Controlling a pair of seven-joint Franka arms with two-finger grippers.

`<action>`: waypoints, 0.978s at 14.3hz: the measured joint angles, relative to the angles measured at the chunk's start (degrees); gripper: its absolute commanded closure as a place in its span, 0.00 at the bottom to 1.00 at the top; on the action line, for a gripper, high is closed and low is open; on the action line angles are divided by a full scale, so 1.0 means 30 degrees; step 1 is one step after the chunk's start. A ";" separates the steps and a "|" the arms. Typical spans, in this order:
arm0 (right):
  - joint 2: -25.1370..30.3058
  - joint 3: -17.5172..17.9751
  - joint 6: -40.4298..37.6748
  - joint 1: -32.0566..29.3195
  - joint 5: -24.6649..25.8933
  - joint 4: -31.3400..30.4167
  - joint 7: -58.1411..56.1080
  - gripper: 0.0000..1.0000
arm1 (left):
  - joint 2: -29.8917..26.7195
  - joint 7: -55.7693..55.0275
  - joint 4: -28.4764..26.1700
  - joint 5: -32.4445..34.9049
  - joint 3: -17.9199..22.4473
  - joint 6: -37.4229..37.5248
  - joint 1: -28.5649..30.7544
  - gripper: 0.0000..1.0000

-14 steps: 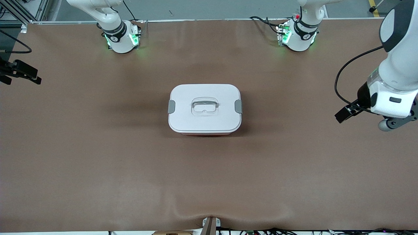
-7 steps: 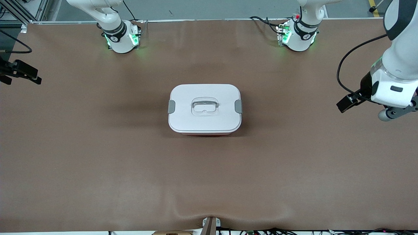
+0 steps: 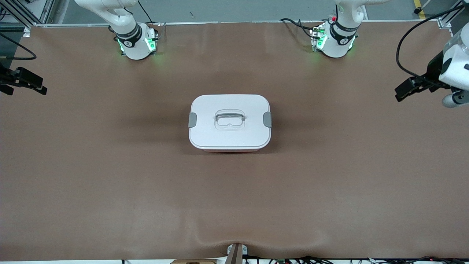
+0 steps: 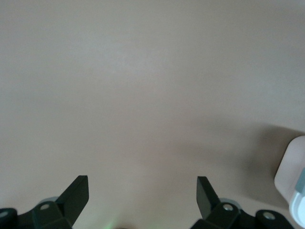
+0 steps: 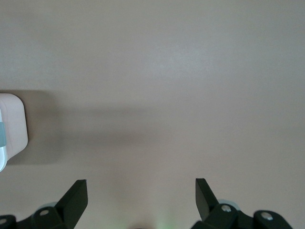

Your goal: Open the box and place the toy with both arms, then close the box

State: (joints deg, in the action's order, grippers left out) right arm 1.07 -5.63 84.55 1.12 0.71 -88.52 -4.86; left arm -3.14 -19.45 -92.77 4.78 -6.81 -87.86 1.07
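Note:
The box (image 3: 229,123) stands in the middle of the table with its white lid on and its grey side clips (image 3: 268,119) down. One corner of it shows in the left wrist view (image 4: 291,174) and in the right wrist view (image 5: 12,129). The toy is not in view. My left gripper (image 4: 141,183) is open and empty over bare table at the left arm's end; its wrist (image 3: 452,68) shows at the front view's edge. My right gripper (image 5: 140,186) is open and empty over bare table at the right arm's end; only a black part of that hand (image 3: 22,80) shows in the front view.
The brown mat (image 3: 110,165) covers the whole table. It has a raised wrinkle (image 3: 234,238) at the edge nearest the front camera, over a small bracket (image 3: 236,253). The two green-lit arm bases (image 3: 136,42) (image 3: 334,40) stand along the farthest edge.
The left arm's wrist has moved away from the box, toward the left arm's end of the table and partly out of the front view. The box and the right arm have not moved.

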 measured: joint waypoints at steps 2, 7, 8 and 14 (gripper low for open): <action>0.0000 0.0001 0.0000 0.0001 0.0000 0.0000 0.0000 0.00 | -0.1042 0.0132 -0.1140 -0.0137 0.0719 -0.0007 -0.0716 0.00; 0.0000 0.0000 0.0002 0.0000 0.0000 0.0000 0.0000 0.00 | -0.3263 0.3450 -0.3249 -0.0572 0.1725 -0.1237 -0.1318 0.00; 0.0001 0.0001 0.0002 0.0000 0.0000 0.0001 0.0000 0.00 | -0.3538 0.3991 -0.3527 -0.0584 0.1834 -0.1512 -0.1318 0.00; 0.0001 -0.0001 0.0096 -0.0001 0.0000 0.0002 0.0000 0.00 | -0.3888 0.4480 -0.3716 -0.1301 0.2345 -0.2097 -0.1381 0.00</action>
State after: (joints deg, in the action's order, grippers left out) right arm 1.08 -5.63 84.84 1.12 0.71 -88.52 -4.86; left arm -14.81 -6.01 -103.92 0.88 0.22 -94.15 -3.07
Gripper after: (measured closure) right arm 0.000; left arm 0.000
